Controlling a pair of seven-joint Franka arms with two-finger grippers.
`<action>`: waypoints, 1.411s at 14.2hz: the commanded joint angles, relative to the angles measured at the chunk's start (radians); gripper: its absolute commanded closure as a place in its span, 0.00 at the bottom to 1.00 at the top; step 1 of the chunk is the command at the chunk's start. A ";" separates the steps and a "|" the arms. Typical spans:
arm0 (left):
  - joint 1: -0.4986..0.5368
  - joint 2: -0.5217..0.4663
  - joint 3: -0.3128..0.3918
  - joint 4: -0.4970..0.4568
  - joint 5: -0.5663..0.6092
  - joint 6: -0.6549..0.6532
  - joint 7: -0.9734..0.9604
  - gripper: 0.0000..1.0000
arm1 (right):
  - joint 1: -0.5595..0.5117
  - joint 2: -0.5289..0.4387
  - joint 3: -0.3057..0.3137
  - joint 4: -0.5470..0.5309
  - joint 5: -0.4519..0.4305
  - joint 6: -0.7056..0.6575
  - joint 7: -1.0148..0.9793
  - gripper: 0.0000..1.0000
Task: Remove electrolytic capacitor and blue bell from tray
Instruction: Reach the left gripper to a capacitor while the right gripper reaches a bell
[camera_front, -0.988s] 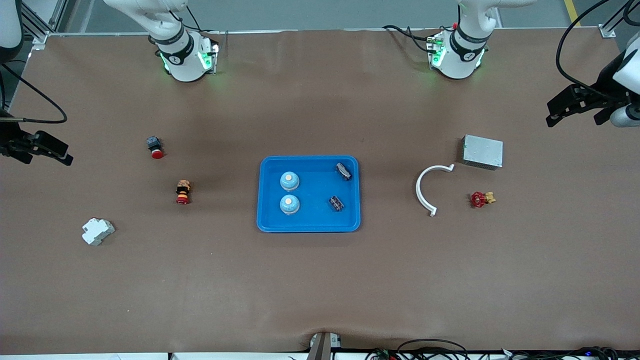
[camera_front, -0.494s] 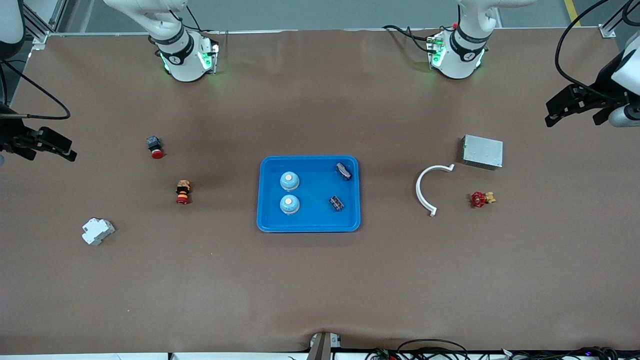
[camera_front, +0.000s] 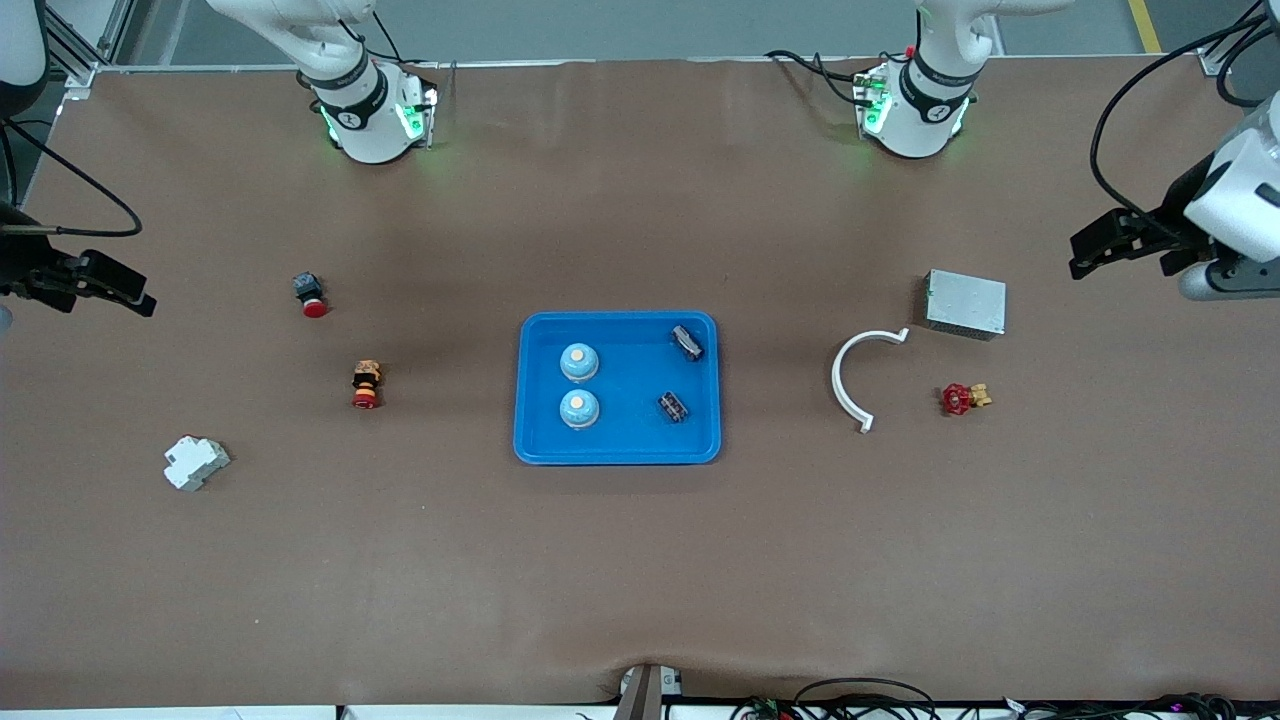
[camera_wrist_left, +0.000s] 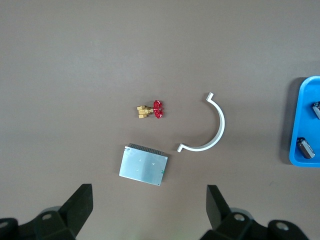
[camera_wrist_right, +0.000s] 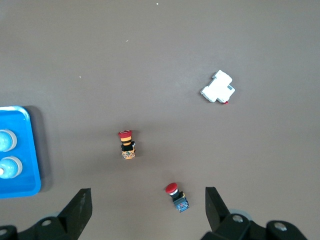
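A blue tray (camera_front: 626, 436) sits at the table's middle. In it are two light-blue bells with white tops (camera_front: 579, 362) (camera_front: 579, 408) on the right arm's side and two dark capacitors (camera_front: 687, 342) (camera_front: 674, 406) on the left arm's side. My left gripper (camera_front: 1113, 253) is open and empty, up in the air at the left arm's end of the table; its own view (camera_wrist_left: 150, 207) shows the tray's edge (camera_wrist_left: 305, 122). My right gripper (camera_front: 100, 290) is open and empty, up over the right arm's end (camera_wrist_right: 148, 210); the tray's rim (camera_wrist_right: 31, 150) shows there.
Toward the left arm's end lie a metal box (camera_front: 964, 304), a white curved clamp (camera_front: 850, 375) and a red valve (camera_front: 962, 398). Toward the right arm's end lie a red push button (camera_front: 310, 294), a yellow-red button (camera_front: 366, 384) and a white breaker (camera_front: 196, 462).
My left gripper has shifted a little inward, toward the metal box. My right gripper has moved slightly. The things on the table have not moved.
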 joint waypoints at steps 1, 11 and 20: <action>-0.020 0.002 -0.009 0.007 -0.022 -0.033 0.009 0.00 | 0.047 -0.026 0.004 -0.031 -0.011 -0.004 0.117 0.00; -0.030 0.063 -0.293 0.006 -0.023 -0.120 -0.372 0.00 | 0.383 0.089 0.004 -0.232 0.030 0.298 0.543 0.00; -0.162 0.311 -0.348 0.076 -0.071 -0.087 -0.711 0.00 | 0.647 0.435 0.002 -0.141 0.024 0.599 0.850 0.00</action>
